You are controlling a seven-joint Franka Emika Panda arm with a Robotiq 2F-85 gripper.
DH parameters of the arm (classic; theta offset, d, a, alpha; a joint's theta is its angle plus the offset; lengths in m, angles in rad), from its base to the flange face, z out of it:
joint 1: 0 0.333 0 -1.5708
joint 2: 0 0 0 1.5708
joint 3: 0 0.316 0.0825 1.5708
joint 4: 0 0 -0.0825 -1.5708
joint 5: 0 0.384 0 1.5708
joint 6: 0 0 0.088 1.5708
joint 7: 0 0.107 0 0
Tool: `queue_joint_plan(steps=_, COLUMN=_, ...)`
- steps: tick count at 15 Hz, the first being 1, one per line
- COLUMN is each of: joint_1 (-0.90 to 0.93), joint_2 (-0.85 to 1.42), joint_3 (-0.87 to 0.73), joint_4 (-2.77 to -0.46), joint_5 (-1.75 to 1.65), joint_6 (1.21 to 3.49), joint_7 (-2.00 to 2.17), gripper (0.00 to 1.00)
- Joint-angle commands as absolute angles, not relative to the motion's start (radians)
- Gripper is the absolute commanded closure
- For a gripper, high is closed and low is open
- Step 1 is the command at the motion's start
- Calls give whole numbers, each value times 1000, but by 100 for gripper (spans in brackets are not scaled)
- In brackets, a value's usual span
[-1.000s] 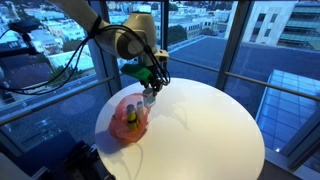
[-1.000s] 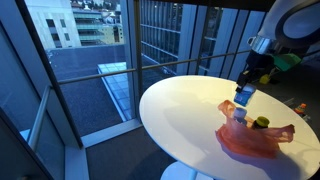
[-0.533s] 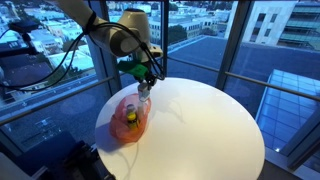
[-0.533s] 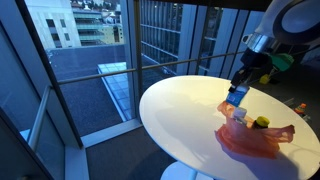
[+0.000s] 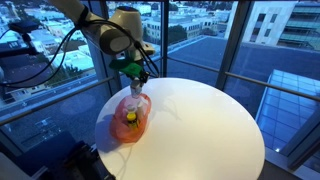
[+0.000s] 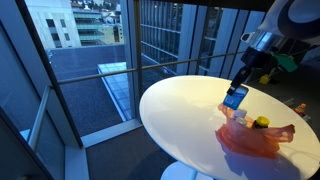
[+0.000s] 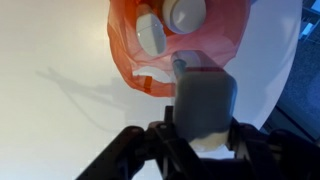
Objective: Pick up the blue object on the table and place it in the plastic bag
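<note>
My gripper (image 5: pixel 136 82) is shut on the blue object (image 6: pixel 235 98), a small box-like bottle with a blue body and pale top. It holds it in the air just above the red plastic bag (image 5: pixel 130 116) on the round white table (image 5: pixel 200 125). In an exterior view the bag (image 6: pixel 258 140) lies below and to the right of the blue object. In the wrist view the blue object (image 7: pixel 203 103) sits between the dark fingers (image 7: pixel 200 140), with the bag's open mouth (image 7: pixel 180 45) beyond it. The bag holds a yellow item (image 5: pixel 130 117) and pale items (image 7: pixel 185 12).
The table stands beside tall windows with a railing (image 6: pixel 150 60). The bag lies near the table's edge (image 5: pixel 105 130). A small orange item (image 6: pixel 300 107) lies beyond the table.
My gripper has carried the blue object sideways above the bag, moving a little upward and toward the table's edge. The bag has not moved.
</note>
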State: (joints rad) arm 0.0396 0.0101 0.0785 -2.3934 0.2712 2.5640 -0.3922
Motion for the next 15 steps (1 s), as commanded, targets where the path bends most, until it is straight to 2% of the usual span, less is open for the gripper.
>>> queue_joint_plan(steps=1, joint_1=46, joint_2=-57, joint_3=71, joint_4=-2443, joint_5=313, joint_6=2519, joint_7=-452, gripper=79)
queue_joint_plan(steps=15, joint_1=37, joint_2=-105, joint_3=-16, joint_4=-2611, joint_5=300, joint_6=2515, joint_7=-507, gripper=79)
